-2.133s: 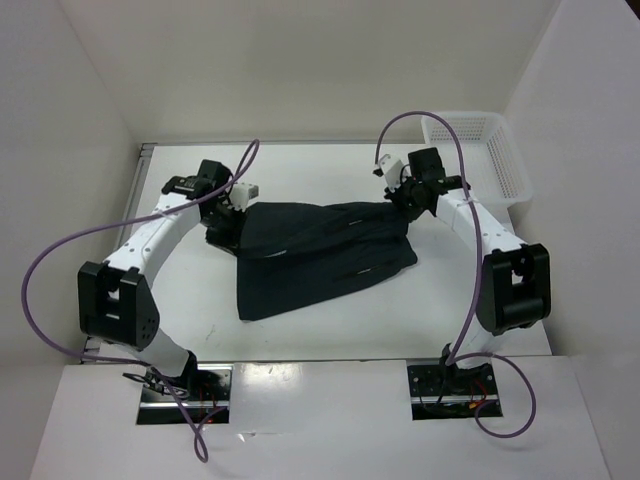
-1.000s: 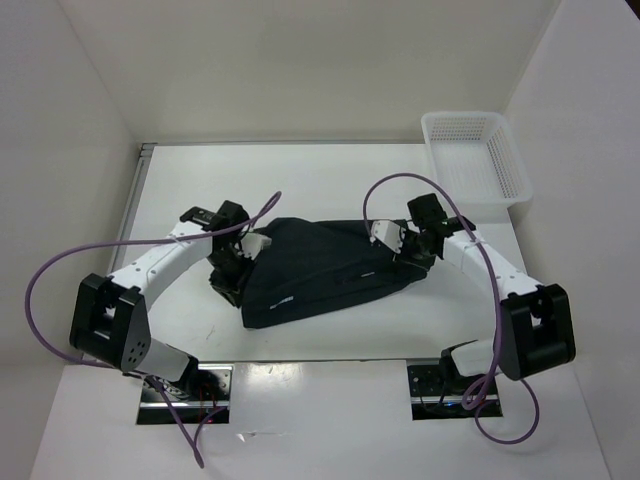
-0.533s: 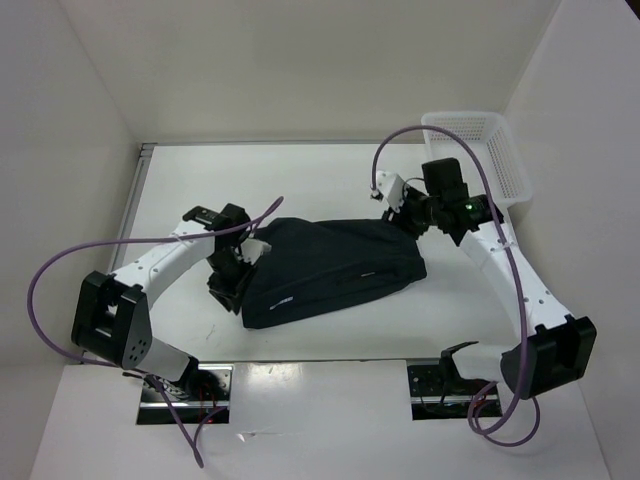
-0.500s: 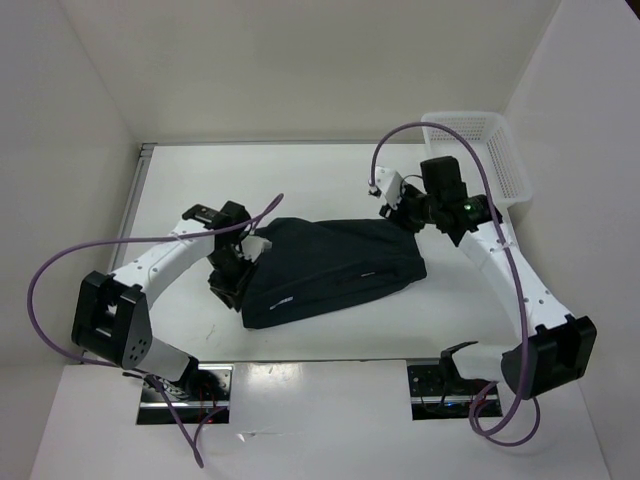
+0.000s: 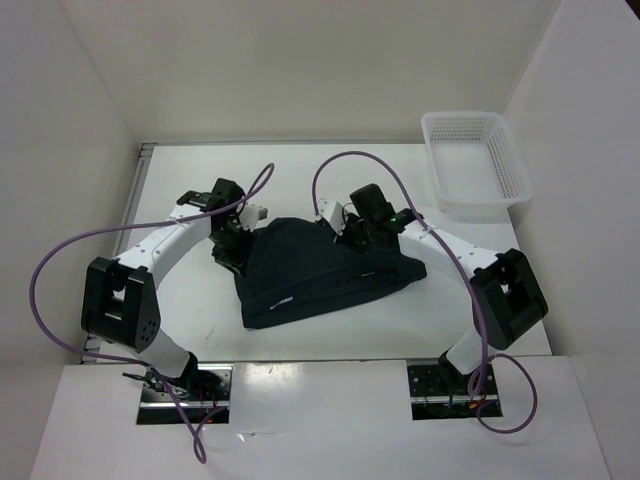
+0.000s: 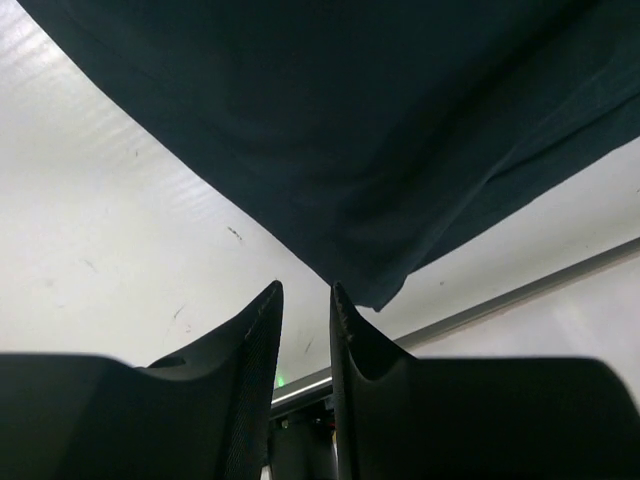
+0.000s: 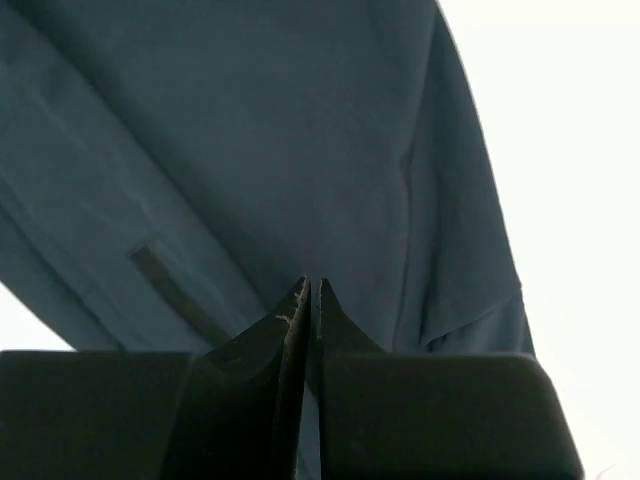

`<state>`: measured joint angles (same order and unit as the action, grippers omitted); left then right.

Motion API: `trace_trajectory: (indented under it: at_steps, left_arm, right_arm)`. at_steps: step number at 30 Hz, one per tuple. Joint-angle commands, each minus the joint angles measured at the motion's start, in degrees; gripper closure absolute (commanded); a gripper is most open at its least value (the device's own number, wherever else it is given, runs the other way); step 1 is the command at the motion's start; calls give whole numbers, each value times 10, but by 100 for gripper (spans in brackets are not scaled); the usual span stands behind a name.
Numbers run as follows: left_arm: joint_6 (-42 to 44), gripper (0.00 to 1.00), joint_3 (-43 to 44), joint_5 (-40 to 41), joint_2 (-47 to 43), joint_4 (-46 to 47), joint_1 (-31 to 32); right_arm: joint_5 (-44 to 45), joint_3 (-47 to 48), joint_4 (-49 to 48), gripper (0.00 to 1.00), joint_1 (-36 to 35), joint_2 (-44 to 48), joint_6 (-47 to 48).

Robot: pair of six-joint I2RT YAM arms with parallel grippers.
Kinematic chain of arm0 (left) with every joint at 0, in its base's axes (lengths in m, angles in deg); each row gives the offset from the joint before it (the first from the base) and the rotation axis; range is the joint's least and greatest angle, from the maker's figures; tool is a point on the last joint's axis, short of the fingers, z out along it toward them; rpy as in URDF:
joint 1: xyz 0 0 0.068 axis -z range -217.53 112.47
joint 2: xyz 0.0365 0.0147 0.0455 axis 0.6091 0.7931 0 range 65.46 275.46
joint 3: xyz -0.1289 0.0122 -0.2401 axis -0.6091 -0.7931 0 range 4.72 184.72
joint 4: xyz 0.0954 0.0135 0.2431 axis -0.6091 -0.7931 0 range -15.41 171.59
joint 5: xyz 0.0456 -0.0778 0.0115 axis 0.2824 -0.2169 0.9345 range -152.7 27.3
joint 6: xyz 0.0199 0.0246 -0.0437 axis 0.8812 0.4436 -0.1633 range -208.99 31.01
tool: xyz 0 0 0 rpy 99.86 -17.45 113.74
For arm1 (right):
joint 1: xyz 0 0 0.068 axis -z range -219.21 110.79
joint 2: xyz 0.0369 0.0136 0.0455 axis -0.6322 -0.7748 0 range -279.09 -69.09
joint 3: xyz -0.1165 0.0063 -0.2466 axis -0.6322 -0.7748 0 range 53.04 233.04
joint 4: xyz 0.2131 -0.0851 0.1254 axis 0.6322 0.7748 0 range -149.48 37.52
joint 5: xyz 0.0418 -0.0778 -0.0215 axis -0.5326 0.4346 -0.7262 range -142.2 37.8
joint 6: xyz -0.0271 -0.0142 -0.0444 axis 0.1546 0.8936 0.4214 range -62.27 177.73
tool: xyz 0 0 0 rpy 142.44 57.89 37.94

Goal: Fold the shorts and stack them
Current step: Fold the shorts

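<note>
The dark shorts (image 5: 320,275) lie folded in a flat bundle in the middle of the white table (image 5: 300,175). My left gripper (image 5: 232,248) is at the bundle's left edge. In the left wrist view its jaws (image 6: 306,290) stand a narrow gap apart, with nothing between them. The shorts (image 6: 380,130) lie just beyond the tips. My right gripper (image 5: 346,236) is over the top middle of the bundle. In the right wrist view its jaws (image 7: 311,284) are shut and point down at the fabric (image 7: 250,150), and no cloth shows between them.
A white mesh basket (image 5: 475,160) stands at the back right corner. Purple cables loop above both arms. Bare table surrounds the shorts. White walls close in on the left, back and right.
My right gripper has swung left from the shorts' right end to their top middle, and its jaws have stayed shut. My left gripper has shifted slightly frontward along the left edge. The shorts' right end has settled.
</note>
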<state>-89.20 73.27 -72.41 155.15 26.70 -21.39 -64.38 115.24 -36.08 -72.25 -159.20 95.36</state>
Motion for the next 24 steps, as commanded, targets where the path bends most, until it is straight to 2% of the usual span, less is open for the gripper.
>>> trace_trajectory:
  at_steps: [1, 6, 12, 17, 24]
  left_arm:
    - [2, 67, -1, -13, 4, 29, -3]
    - [2, 67, -20, -46, 35, 58, -3]
    - [2, 66, -34, -67, 35, 74, -3]
    - [2, 66, -46, -54, 29, 74, -3]
    - [2, 66, -51, -48, 23, 80, -3]
  right_arm:
    - [6, 0, -75, 91, -5, -11, -30]
    - [47, -11, -94, 91, -27, -56, -15]
    - [42, -32, -34, 94, -45, -68, 46]
    - [21, -53, 22, 100, -67, -30, 96]
    - [-13, -79, 90, 100, -92, 8, 111]
